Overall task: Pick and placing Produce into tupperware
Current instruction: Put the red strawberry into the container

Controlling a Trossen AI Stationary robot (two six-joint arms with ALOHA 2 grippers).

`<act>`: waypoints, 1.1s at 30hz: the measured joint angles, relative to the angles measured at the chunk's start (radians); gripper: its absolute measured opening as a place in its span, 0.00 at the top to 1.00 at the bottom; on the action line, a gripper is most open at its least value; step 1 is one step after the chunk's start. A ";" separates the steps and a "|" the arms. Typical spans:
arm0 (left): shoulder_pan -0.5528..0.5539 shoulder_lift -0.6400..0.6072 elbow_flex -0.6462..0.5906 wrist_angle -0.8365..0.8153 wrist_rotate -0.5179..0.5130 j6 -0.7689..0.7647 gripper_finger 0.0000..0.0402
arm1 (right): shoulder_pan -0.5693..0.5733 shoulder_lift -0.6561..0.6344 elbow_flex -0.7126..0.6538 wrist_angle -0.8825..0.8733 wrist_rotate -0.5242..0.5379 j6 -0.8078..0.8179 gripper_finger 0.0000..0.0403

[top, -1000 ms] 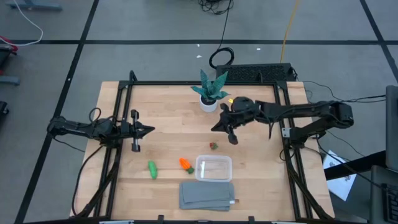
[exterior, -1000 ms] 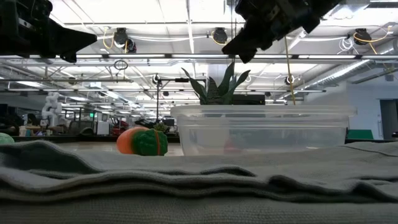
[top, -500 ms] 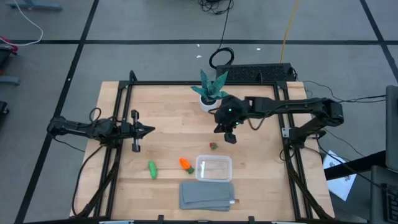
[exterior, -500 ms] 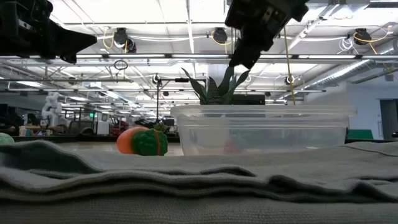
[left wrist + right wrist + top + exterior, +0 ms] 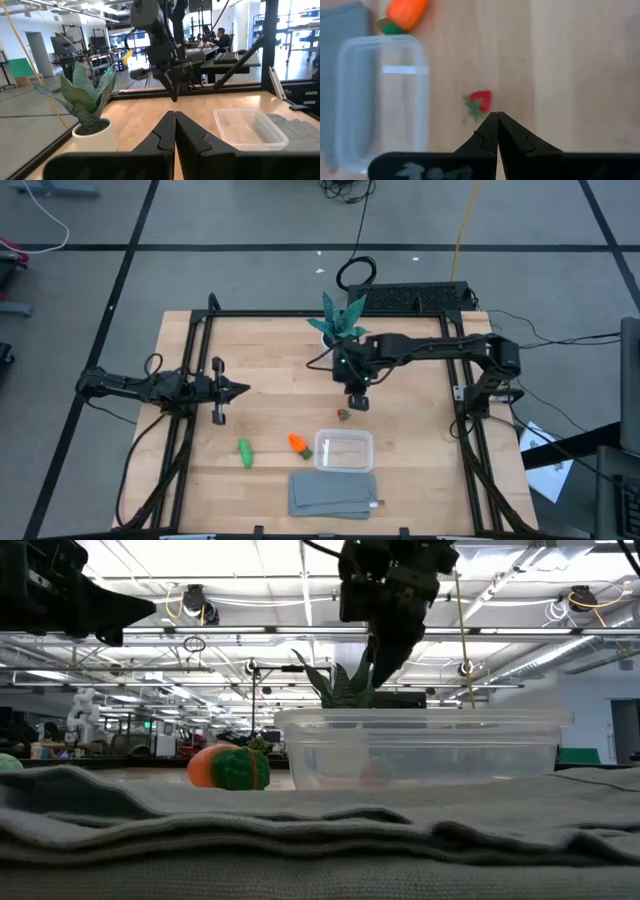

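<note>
The produce lies on the wooden table: a tiny red berry (image 5: 343, 415) (image 5: 479, 104), an orange carrot with a green top (image 5: 298, 444) (image 5: 406, 14) and a green elongated piece (image 5: 245, 451). The clear tupperware (image 5: 344, 450) (image 5: 382, 100) stands just right of the carrot, with nothing inside it. My right gripper (image 5: 357, 402) (image 5: 497, 120) hangs shut above the table, slanting down, its tips just beyond the berry and clear of it. My left gripper (image 5: 240, 389) (image 5: 175, 120) is shut and level at the table's left side.
A teal plant in a white pot (image 5: 340, 325) stands at the far edge behind my right arm. A folded grey cloth (image 5: 333, 493) lies at the near edge beside the tupperware. A black frame (image 5: 200, 320) borders the table.
My right gripper has moved down toward the table, and has tipped from nearly level to slanting steeply down over the berry. Its fingers have stayed shut. Produce and tupperware have not moved.
</note>
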 joint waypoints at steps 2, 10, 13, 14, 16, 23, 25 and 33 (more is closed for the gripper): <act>0.000 0.000 0.000 -0.006 0.000 -0.001 0.98 | 0.013 0.018 0.040 -0.049 0.046 -0.005 1.00; 0.000 0.000 0.000 -0.051 0.000 0.000 0.98 | 0.045 0.063 0.060 -0.078 0.064 -0.109 1.00; 0.000 0.000 0.000 -0.058 0.000 -0.001 0.98 | 0.039 0.087 0.060 -0.052 0.065 -0.097 1.00; 0.000 0.000 0.000 -0.057 0.000 -0.001 0.98 | 0.037 0.094 0.060 -0.046 0.065 -0.094 1.00; 0.000 0.000 0.000 -0.058 0.000 -0.001 0.98 | 0.032 0.103 0.060 -0.034 0.065 -0.076 1.00; 0.000 0.000 0.000 -0.057 0.000 -0.001 0.98 | 0.030 0.103 0.060 -0.043 0.065 0.012 1.00; 0.000 0.000 0.000 -0.057 0.000 -0.001 0.98 | 0.030 0.103 0.060 -0.062 0.065 0.027 1.00; 0.000 0.000 0.000 -0.057 0.000 -0.001 0.98 | 0.035 0.103 0.023 -0.072 0.064 0.079 1.00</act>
